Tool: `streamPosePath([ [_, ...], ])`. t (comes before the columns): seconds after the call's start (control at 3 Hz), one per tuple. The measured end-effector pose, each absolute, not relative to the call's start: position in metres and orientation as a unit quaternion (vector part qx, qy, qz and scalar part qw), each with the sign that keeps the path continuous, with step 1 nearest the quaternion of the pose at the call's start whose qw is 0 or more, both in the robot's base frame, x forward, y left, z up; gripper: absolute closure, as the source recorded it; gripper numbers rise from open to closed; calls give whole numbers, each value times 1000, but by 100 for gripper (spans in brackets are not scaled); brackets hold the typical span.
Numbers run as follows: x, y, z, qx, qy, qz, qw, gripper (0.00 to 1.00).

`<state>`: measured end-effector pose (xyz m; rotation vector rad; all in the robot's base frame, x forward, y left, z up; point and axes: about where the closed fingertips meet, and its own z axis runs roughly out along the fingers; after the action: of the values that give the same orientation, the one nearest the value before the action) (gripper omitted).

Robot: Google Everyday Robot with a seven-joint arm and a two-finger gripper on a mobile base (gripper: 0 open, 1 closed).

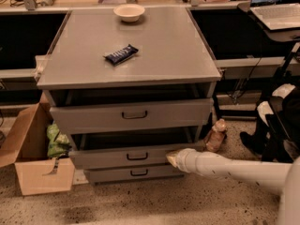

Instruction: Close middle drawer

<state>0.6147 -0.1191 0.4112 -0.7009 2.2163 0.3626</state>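
The middle drawer (108, 157) is a wide grey drawer with a low front panel and a small dark bar handle (137, 156). It stands pulled out of the grey cabinet (131, 69), with a dark gap showing above its front. My gripper (172, 159) is at the end of the white arm (234, 170), which comes in from the lower right. Its tip rests against the right end of the middle drawer's front panel. The fingers are closed, seen as the pale tip at the arm's end.
The top drawer (93, 118), with a taller front, is also pulled out. The bottom drawer front (139, 173) sits below. A bowl (129, 12) and a snack bar (121, 54) lie on the cabinet top. A cardboard box (28, 158) stands left, a bottle (215, 135) and dark chair (281, 121) right.
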Motion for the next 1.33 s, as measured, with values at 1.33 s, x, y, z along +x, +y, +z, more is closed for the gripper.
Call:
streamPosePath([
  [1.33, 634, -120, 420, -273, 866, 132, 398, 100],
])
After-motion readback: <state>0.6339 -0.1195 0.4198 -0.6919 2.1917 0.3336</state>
